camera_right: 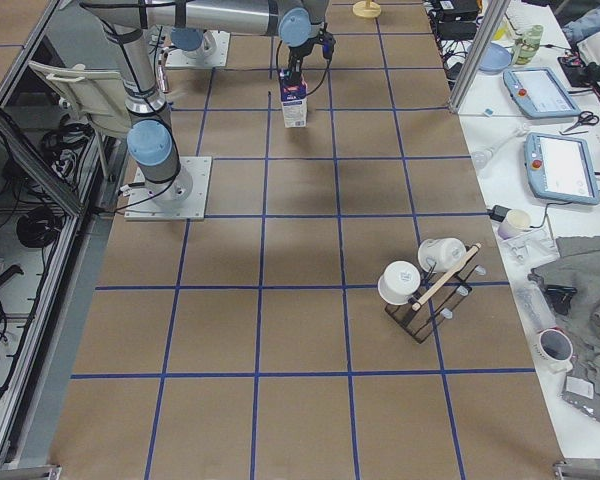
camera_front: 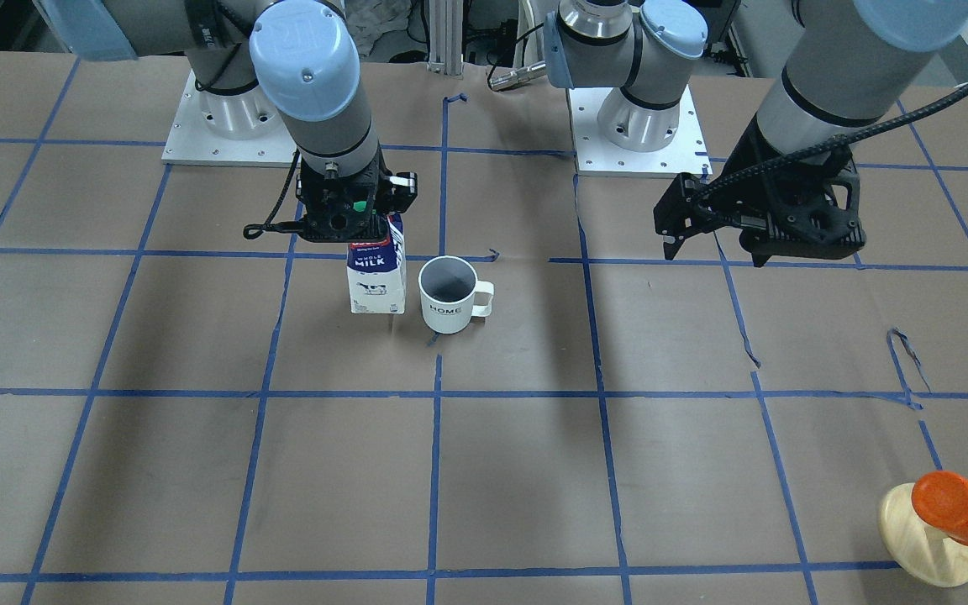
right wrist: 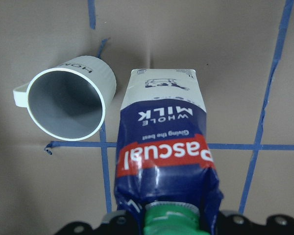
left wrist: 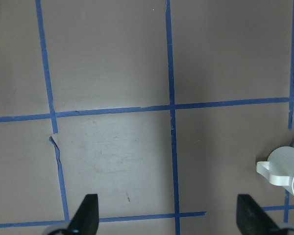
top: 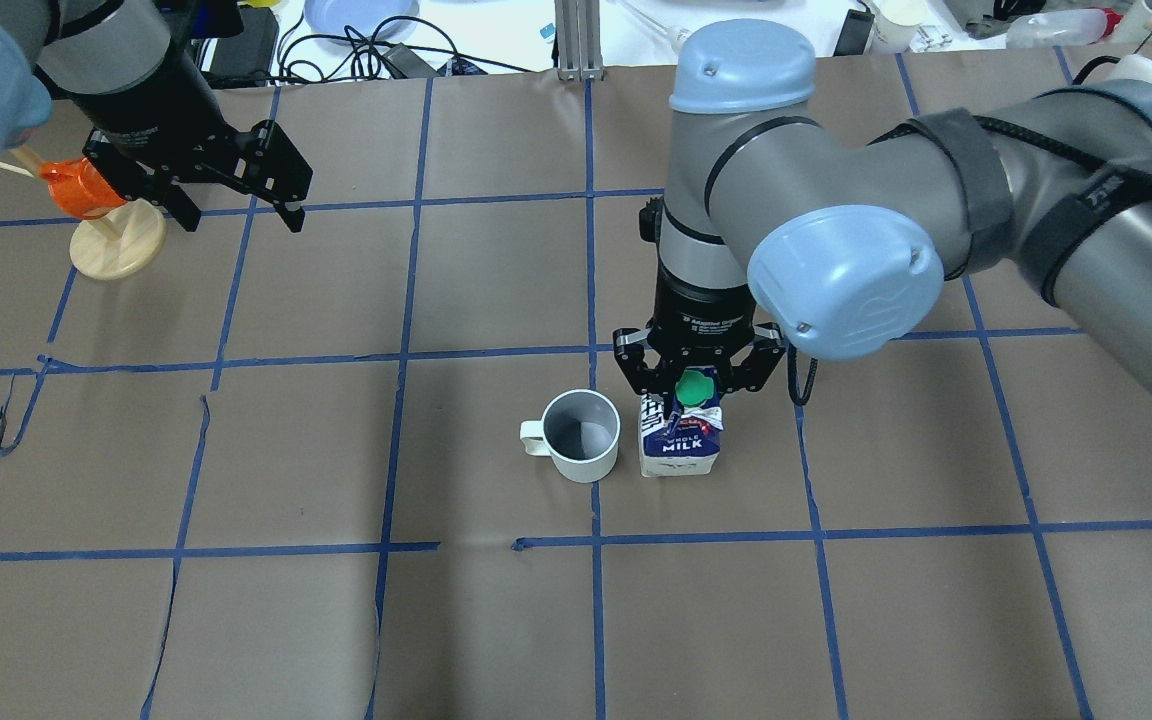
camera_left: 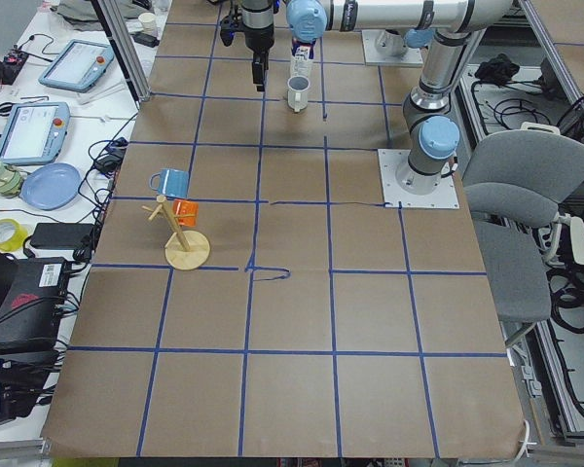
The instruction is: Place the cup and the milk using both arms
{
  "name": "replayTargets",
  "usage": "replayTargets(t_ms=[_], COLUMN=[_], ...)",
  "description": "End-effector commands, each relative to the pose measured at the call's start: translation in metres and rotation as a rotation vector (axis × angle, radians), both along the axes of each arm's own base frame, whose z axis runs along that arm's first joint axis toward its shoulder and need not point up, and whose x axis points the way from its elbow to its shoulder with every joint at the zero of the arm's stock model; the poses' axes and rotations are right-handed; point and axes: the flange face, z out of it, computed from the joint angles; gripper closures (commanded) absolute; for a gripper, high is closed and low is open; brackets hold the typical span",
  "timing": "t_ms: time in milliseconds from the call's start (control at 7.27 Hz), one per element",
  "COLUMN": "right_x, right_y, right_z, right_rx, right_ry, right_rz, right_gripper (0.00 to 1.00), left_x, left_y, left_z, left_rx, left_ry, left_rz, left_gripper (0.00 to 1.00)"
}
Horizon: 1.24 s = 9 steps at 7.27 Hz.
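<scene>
The milk carton is held upright just above the table, green cap up, and also shows in the overhead view and the right wrist view. My right gripper sits over its top, jaws against the carton's two sides, shut on it. The white "HOME" cup stands upright right beside the carton, a small gap between them, handle pointing away from it. My left gripper is open and empty, hovering far from both. The left wrist view shows only the cup's handle side.
An orange object on a wooden disc stands near the table's corner on my left. A rack with white mugs stands at the far right end. The two arm bases are at the table's back.
</scene>
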Motion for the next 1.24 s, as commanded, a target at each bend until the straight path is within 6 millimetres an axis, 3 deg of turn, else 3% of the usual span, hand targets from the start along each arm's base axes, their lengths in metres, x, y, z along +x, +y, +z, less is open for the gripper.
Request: replayTargets(t_ms=[0,275,413,550,688,963,1101], right_x=[0.006,0.007,0.006,0.006,0.006,0.002,-0.002], right_y=[-0.011,-0.013,-0.013,-0.013,-0.013,-0.018,-0.027], right_z=[-0.010,-0.020,-0.025,-0.027,-0.027,-0.017,0.002], right_rx=[-0.021,-0.005,0.002,0.005,0.006,-0.019,-0.063], right_ry=[0.003,0.008,0.016,0.023,0.023,0.033,0.068], right_rz=[-0.002,0.001,0.004,0.004,0.007,0.007,0.014], right_gripper=[0.82,0.81,0.75,0.18,0.00,0.00,0.00], left_x=[0.000,-0.001,-0.001,-0.001,-0.001,-0.001,-0.001], left_y=[0.000,-0.002,-0.002,-0.002,-0.001,0.001,0.002], left_z=[-0.001,-0.002,-0.003,-0.002,-0.001,0.003,0.003], left_rx=[0.001,0.002,0.003,0.002,-0.001,-0.007,-0.009], left_ry=[0.004,0.010,0.012,0.010,0.012,0.008,0.010], left_rz=[0.001,0.001,0.001,0.001,0.000,0.000,0.000], left_gripper=[0.00,0.00,0.00,0.00,0.00,0.00,0.00])
